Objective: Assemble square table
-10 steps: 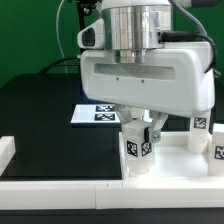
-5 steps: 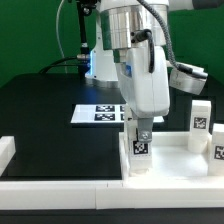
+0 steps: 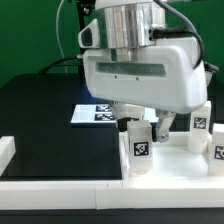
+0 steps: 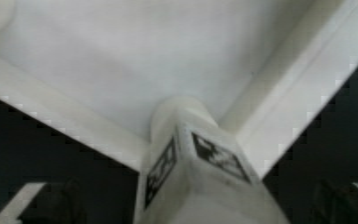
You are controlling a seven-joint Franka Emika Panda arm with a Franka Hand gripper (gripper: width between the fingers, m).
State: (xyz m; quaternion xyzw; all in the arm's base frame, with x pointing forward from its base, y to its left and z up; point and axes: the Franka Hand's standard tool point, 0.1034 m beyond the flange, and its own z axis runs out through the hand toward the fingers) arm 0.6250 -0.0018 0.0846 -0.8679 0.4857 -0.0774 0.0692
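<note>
The square table's white slab [image 3: 176, 160] lies at the exterior view's right, with a raised rim. A chunky white leg [image 3: 138, 148] with a black-and-white tag stands upright in its near corner. My gripper [image 3: 139, 128] hangs straight above it, its fingers open around the leg's upper part. In the wrist view the leg [image 4: 194, 165] fills the middle between my dark fingers [image 4: 48, 204], with the slab [image 4: 140, 60] beyond it. Two more tagged legs [image 3: 200, 129] [image 3: 218, 154] stand at the slab's far right.
The marker board [image 3: 92, 113] lies on the black table behind the slab. A long white bar [image 3: 60, 184] runs along the front edge, and a white block end [image 3: 5, 152] sits at the exterior view's left. The arm's body blocks the scene behind the gripper.
My wrist has turned about the vertical axis: broad side facing, then narrow side, now broad side again. The leg has stayed at the same corner.
</note>
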